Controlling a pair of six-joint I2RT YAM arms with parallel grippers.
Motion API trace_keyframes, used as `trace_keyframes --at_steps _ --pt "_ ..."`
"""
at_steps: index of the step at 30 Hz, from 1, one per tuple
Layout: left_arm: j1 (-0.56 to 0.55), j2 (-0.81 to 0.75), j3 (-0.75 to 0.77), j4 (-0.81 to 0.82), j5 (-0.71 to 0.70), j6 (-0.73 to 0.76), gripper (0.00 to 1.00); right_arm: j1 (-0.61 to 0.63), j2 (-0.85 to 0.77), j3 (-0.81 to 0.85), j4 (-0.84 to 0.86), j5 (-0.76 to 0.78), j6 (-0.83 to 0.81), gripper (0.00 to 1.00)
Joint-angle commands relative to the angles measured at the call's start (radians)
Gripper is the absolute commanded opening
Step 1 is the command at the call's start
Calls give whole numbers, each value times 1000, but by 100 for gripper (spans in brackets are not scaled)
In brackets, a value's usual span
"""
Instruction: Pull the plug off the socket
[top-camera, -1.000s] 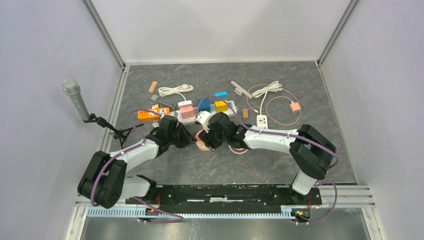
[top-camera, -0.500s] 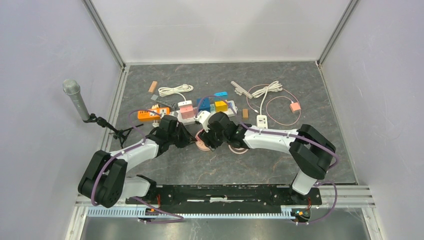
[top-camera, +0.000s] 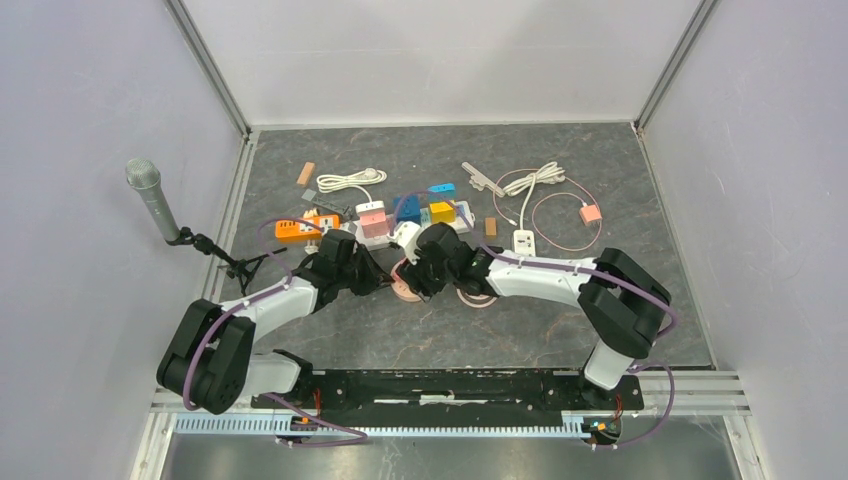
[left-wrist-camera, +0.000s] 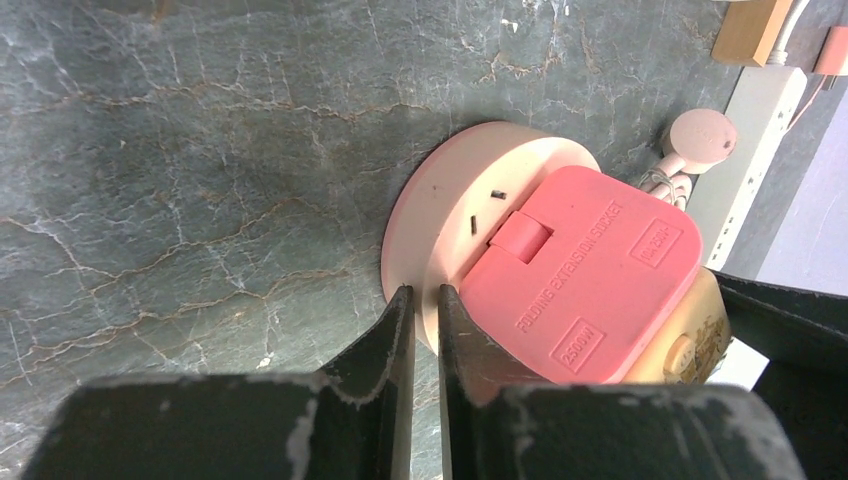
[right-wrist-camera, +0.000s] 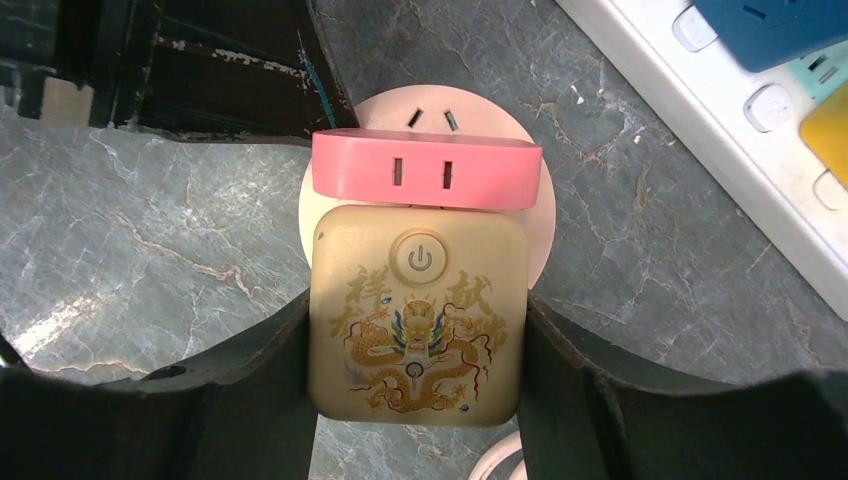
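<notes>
Right gripper (right-wrist-camera: 415, 345) pinches gold plug (right-wrist-camera: 415, 300) on its flat sides (rigid, slick plastic). Left gripper (left-wrist-camera: 420, 312), pressed together, tips against round base (left-wrist-camera: 450, 190) rim; pink socket (left-wrist-camera: 580, 270) likely grips tight.

The surface (left-wrist-camera: 200, 150) is dark grey, veined like marble with pale and rusty cracks. The round socket (left-wrist-camera: 450, 190) is pale peach-pink and the folding extension socket (left-wrist-camera: 590, 270) is coral pink. The plug (right-wrist-camera: 415, 315) is cream-gold, printed with a golden dragon and Chinese characters with blue-green touches. The white power strip (right-wrist-camera: 700, 100) carries a blue adapter (right-wrist-camera: 780, 30), a teal adapter (right-wrist-camera: 830, 72) and a yellow adapter (right-wrist-camera: 830, 140).
</notes>
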Motion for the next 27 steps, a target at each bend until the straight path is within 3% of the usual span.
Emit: trace_keyframes --at_steps 1,6,9,14,17,23,27 --pt "-14 66 -37 -153 -46 74 16 70 18 56 56 -67 1 0" --pt "-14 67 -37 -171 -57 86 16 -10 -37 -17 220 -275 137 0" --pt "-15 64 -37 -172 -59 90 16 8 -12 -19 214 -245 118 0" --pt "-14 64 -31 -172 -55 88 16 96 26 27 90 -35 -30 0" --pt "-14 67 -28 -172 -55 85 17 87 -14 18 92 -36 -31 0" --pt "-15 73 -26 -171 -62 80 17 -25 -87 -76 271 -263 139 0" --pt "-14 76 -31 -163 -62 70 18 17 -43 -40 207 -184 75 0"
